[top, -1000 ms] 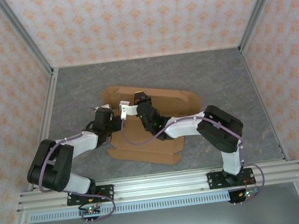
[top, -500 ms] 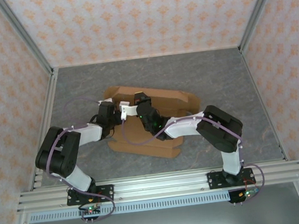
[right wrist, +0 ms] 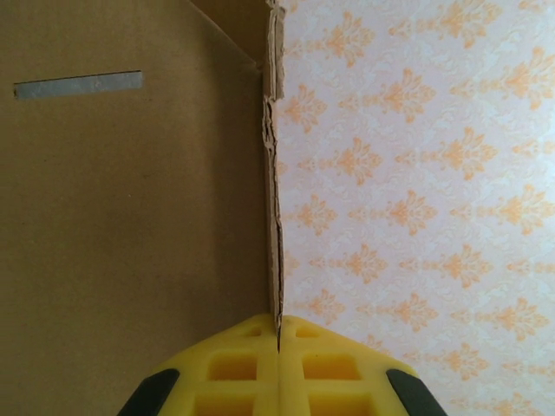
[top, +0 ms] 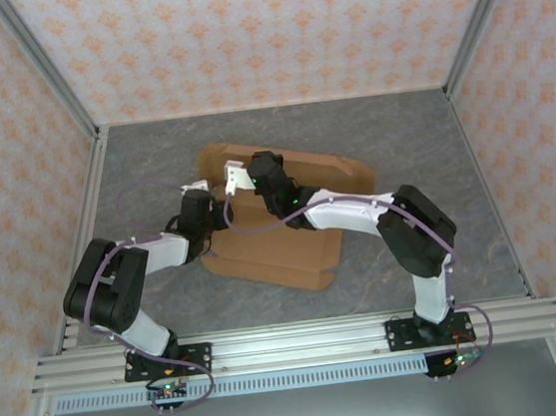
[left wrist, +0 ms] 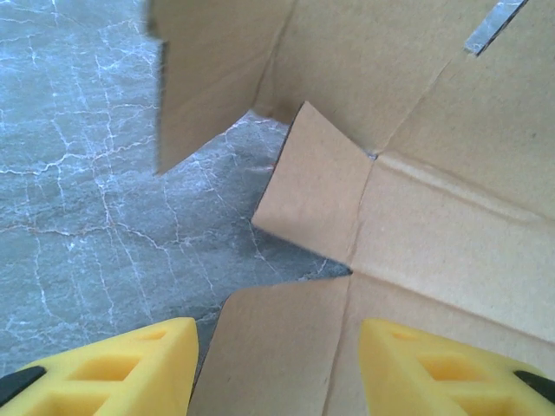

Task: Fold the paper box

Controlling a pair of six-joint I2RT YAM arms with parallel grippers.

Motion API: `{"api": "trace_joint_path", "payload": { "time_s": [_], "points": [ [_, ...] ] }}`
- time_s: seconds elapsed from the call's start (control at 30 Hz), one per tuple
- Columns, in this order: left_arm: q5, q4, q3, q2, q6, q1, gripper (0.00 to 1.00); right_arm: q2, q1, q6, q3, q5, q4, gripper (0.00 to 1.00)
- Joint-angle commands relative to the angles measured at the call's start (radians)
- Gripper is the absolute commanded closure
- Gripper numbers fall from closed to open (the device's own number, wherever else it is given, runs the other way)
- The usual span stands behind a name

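Observation:
The paper box (top: 331, 187) is a brown die-cut cardboard sheet, partly folded, lying in the middle of the table. My right gripper (top: 231, 178) is shut on the edge of one panel near the box's far left corner and holds it upright. In the right wrist view the yellow fingers (right wrist: 225, 364) pinch that thin cardboard edge (right wrist: 273, 217), with a slot in the panel (right wrist: 78, 85). My left gripper (top: 196, 190) is at the box's left side, open. Its fingers (left wrist: 113, 373) straddle a small corner flap (left wrist: 277, 347) without touching it.
The grey marbled tabletop (top: 400, 134) surrounds the box, with free room to the right and at the back. Patterned walls (top: 238, 32) enclose three sides. A metal rail (top: 294, 345) with the arm bases runs along the near edge.
The right gripper has moved toward the back with the panel, raising it. The left arm has moved slightly toward the back at the box's left edge, and the box has shifted slightly.

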Motion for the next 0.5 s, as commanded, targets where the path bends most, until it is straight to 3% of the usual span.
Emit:
{"api": "trace_joint_path", "payload": {
  "time_s": [0.0,0.17,0.47],
  "points": [
    [-0.023,0.039,0.038,0.030,0.010,-0.007,0.47,-0.009,-0.014,0.082,0.073,-0.036,-0.152,1.00],
    [0.002,0.119,0.042,0.063,0.045,-0.007,0.47,0.007,-0.043,0.124,0.149,-0.091,-0.277,1.00],
    [-0.001,0.074,0.128,0.104,0.103,-0.005,0.47,0.024,-0.100,0.203,0.287,-0.237,-0.554,1.00]
  ]
}}
